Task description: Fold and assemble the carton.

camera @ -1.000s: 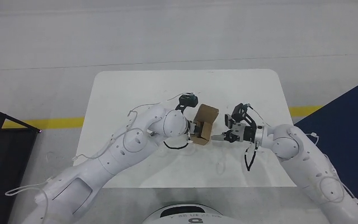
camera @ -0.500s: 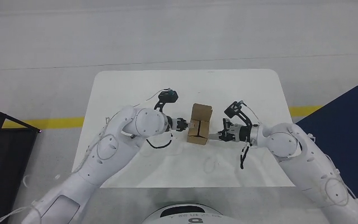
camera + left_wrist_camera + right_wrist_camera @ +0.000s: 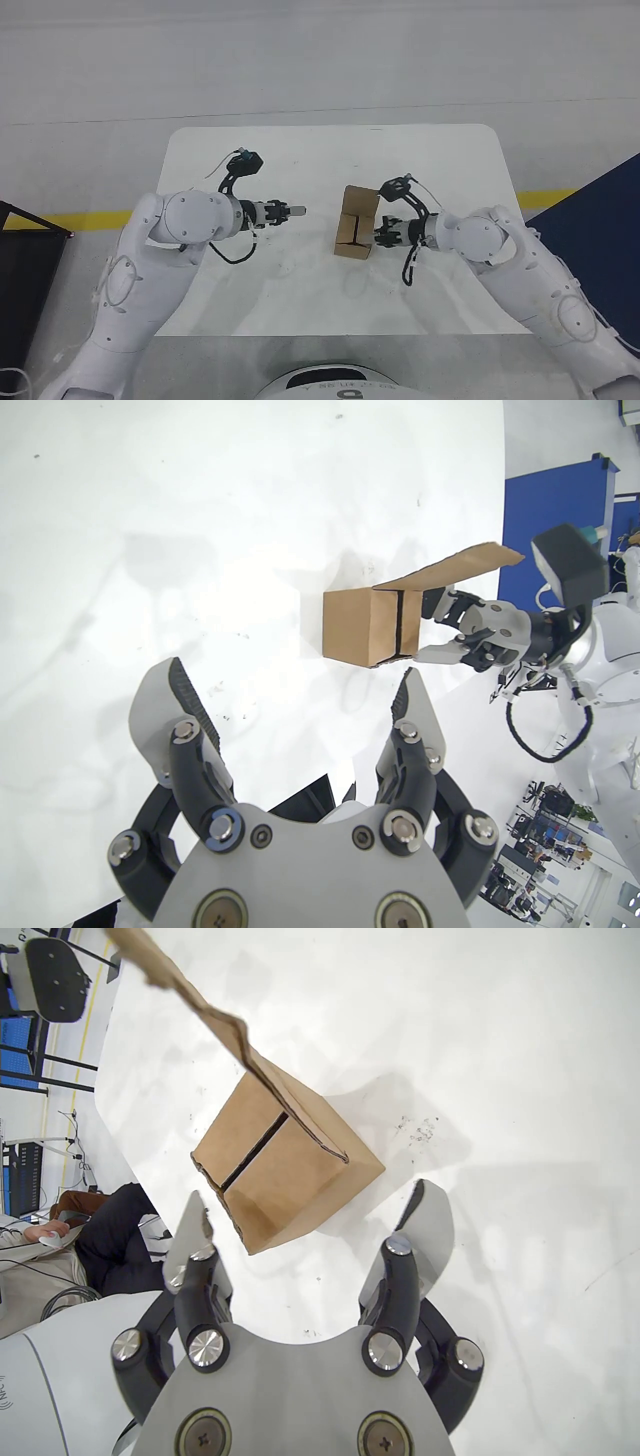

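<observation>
- Carton (image 3: pixel 357 222) of plain brown cardboard sits on the white worktop (image 3: pixel 440 160), near its middle and a little toward the robot's right.
- Its body is squared up into a box. In the left wrist view the end face of the carton (image 3: pixel 367 627) shows two flaps folded in, with a dark slit between them.
- One long flap is not folded down. It juts out aslant from the top edge, above the right arm's wrist.
- In the right wrist view the carton (image 3: pixel 285 1163) lies with that slit face turned toward the palm.
- The right fingers (image 3: pixel 383 236) are at the carton's right end. They are spread wide, one finger (image 3: pixel 440 652) low by the bottom corner and the other up under the raised flap.
- The right fingers (image 3: pixel 430 1223) bracket the box without clamping it. Whether they touch the cardboard cannot be told.
- The right arm is bent at the elbow, with its forearm lying across the worktop's right half and pointing inward.
- The left fingers (image 3: pixel 290 211) are parted and empty, and they point at the carton from well apart.
- The left fingers (image 3: pixel 155 710) hang over bare worktop, and the left arm is bent over the worktop's left half.
</observation>
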